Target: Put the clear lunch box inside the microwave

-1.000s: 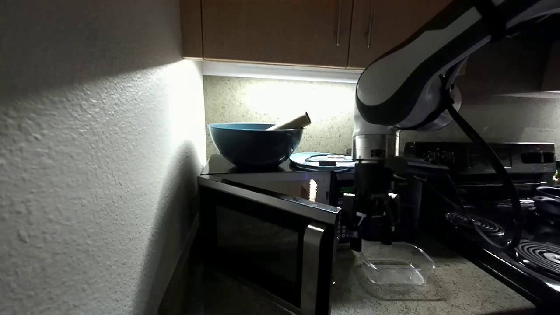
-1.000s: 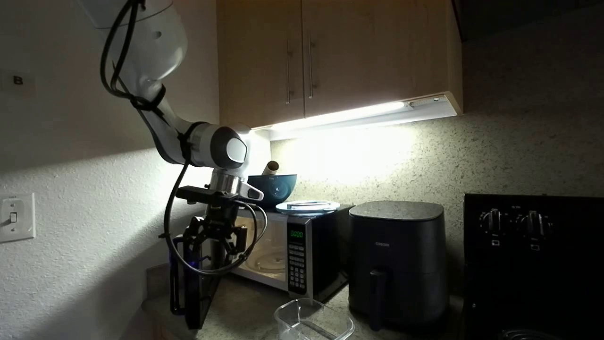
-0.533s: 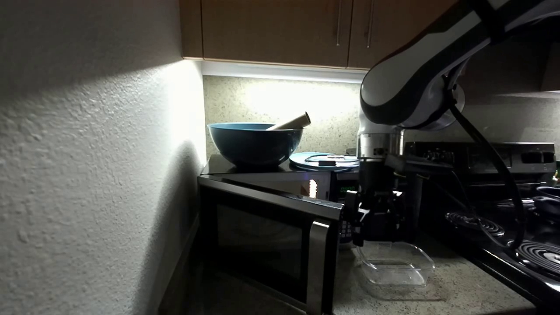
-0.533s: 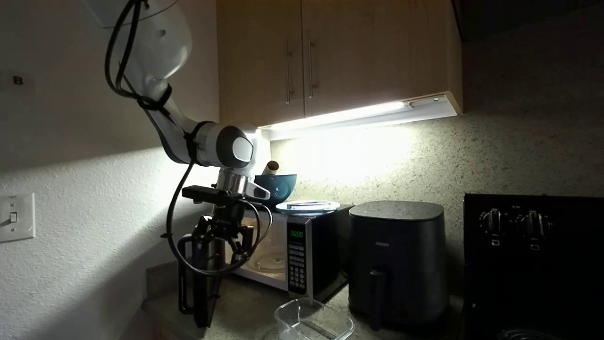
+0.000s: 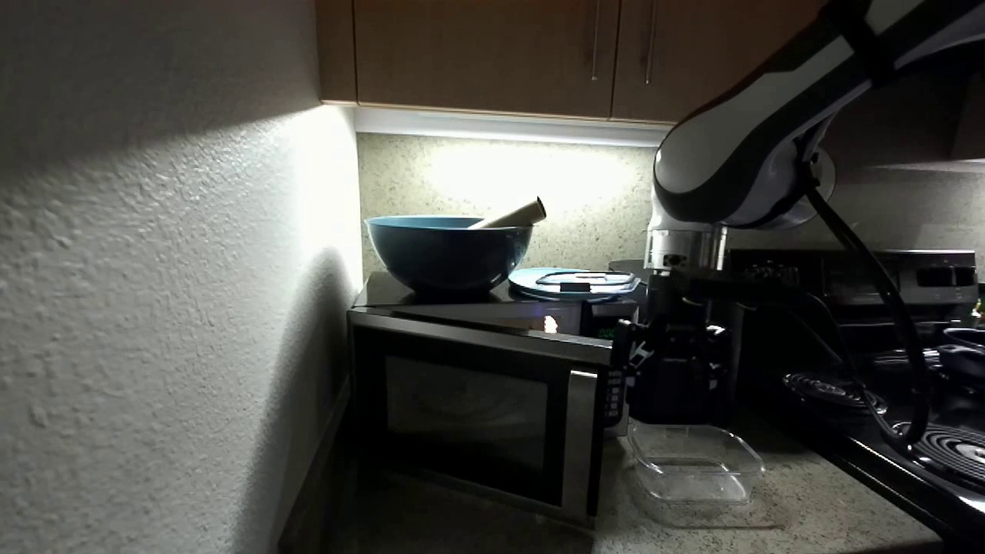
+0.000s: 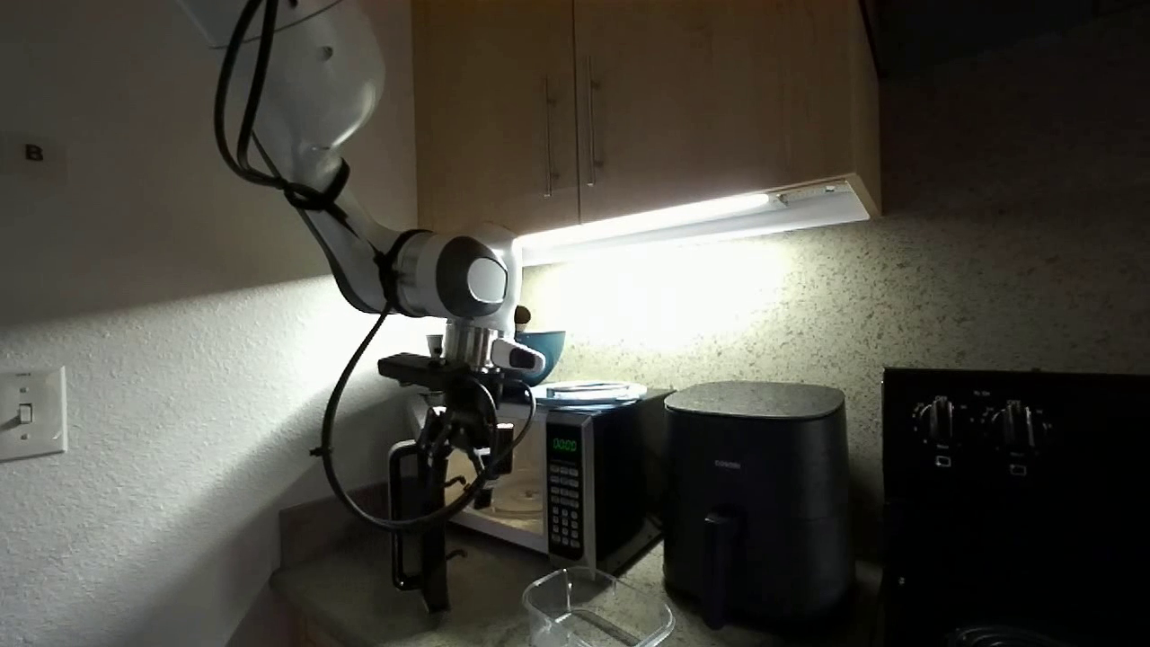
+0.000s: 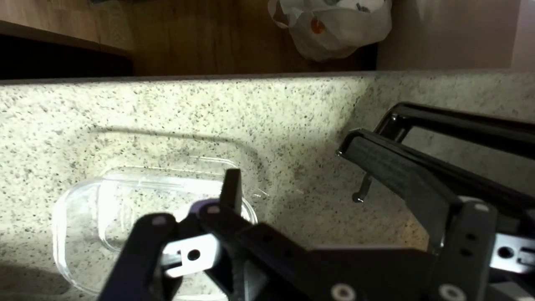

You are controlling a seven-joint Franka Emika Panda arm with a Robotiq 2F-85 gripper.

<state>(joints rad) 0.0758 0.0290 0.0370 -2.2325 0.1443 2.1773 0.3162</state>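
Observation:
The clear lunch box [image 5: 696, 462] sits upright on the counter in front of the microwave [image 6: 566, 485]. It also shows in an exterior view [image 6: 597, 611] and at the lower left of the wrist view [image 7: 79, 238], partly behind a finger. The microwave door [image 5: 477, 419] stands part open, its free edge and handle toward the lunch box side; its edge shows in the wrist view [image 7: 388, 167]. My gripper [image 5: 673, 385] is open and empty above the lunch box. One finger [image 7: 464, 242] overlaps the door's top edge in the wrist view; contact is hard to make out.
A large blue bowl [image 5: 450, 258] with a tube and a blue plate [image 5: 531, 285] stand on the microwave. A black appliance [image 6: 759, 503] stands beside it, then the stove [image 5: 923, 431]. A wall [image 5: 192, 308] borders the door's hinge side. Cabinets [image 6: 719, 108] hang above.
The arm and gripper have moved right in both exterior views. The microwave door has swung with them, partway toward closed. The lunch box has not moved.

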